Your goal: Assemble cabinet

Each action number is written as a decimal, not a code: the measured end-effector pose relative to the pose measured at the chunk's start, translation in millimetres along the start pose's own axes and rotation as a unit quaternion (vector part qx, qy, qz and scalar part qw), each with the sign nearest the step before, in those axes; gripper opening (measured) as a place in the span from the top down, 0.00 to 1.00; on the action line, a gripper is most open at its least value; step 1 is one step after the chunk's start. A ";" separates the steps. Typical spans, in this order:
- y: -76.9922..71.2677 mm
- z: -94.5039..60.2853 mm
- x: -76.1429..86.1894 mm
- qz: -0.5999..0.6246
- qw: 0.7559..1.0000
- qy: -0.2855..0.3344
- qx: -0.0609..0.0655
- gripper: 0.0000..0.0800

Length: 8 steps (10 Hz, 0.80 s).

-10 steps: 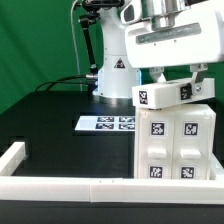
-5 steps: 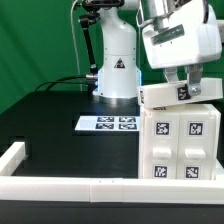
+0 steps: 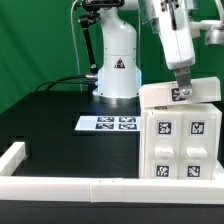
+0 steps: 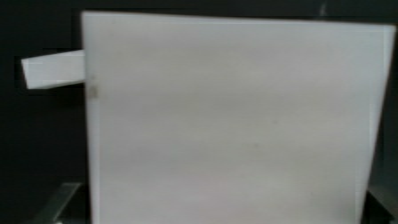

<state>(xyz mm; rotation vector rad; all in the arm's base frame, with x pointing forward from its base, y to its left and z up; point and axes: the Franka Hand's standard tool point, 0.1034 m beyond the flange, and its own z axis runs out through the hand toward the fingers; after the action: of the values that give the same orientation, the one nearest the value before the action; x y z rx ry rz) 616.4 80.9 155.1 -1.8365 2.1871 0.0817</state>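
The tool [image 3: 181, 88] stands at the upper face of the flat white plastic slab [image 3: 158, 97], with its fingers pointing down beside the slab's black-and-white square tag. You cannot tell from either view whether the fingers are spread or pinching the slab. The exterior view shows them from one side only. The wrist view shows the fingers only at the lower left and right, on either side of a broad white plastic face [image 4: 231, 120] filling the picture, with a small white tab [image 4: 50, 68] at one edge.

Directly beneath the tool, the slab lies on top of the large white plastic cabinet body [image 3: 178, 150], which stands on the black counter [image 3: 60, 135]. Two white drawer fronts, each with two tags, show in the body's front face.

Change over the last second: the wrist has turned from a broad, front-on posture to a narrow, steeply angled one. The slab has stayed much as it was on the body below it. It still sits a little tilted, rising toward the exterior view's right.

Treat this as the seating step for the top part. Judged from these views, the slab rests on the body but is not confirmed flush. Before you withdraw the tool, check that the slab's edges match the body's, because a tilted slab may slide off.

The thin white marker board [image 3: 108, 123] lies well apart from the tool, toward the exterior view's left.
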 end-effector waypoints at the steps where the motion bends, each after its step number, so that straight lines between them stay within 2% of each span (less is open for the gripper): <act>1: 0.4 -0.9 -1.0 -0.006 1.000 -0.001 -0.001 0.30; 2: 0.7 -6.9 -3.3 -0.017 1.000 -0.002 -0.002 0.06; 3: 0.4 -15.5 -8.3 -0.023 1.000 -0.004 0.002 0.06; 4: 0.7 -25.5 -13.9 -0.031 0.999 -0.006 0.006 0.01; 5: 0.7 -32.9 -14.6 -0.044 0.999 -0.011 0.011 0.00; 6: -1.6 -37.7 -15.4 -0.036 0.999 -0.019 0.019 0.00; 8: -1.6 -37.5 -16.3 -0.043 0.998 -0.027 0.022 0.00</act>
<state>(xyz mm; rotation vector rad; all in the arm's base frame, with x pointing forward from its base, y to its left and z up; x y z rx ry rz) 613.7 87.8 195.3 -1.8802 2.0542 0.0642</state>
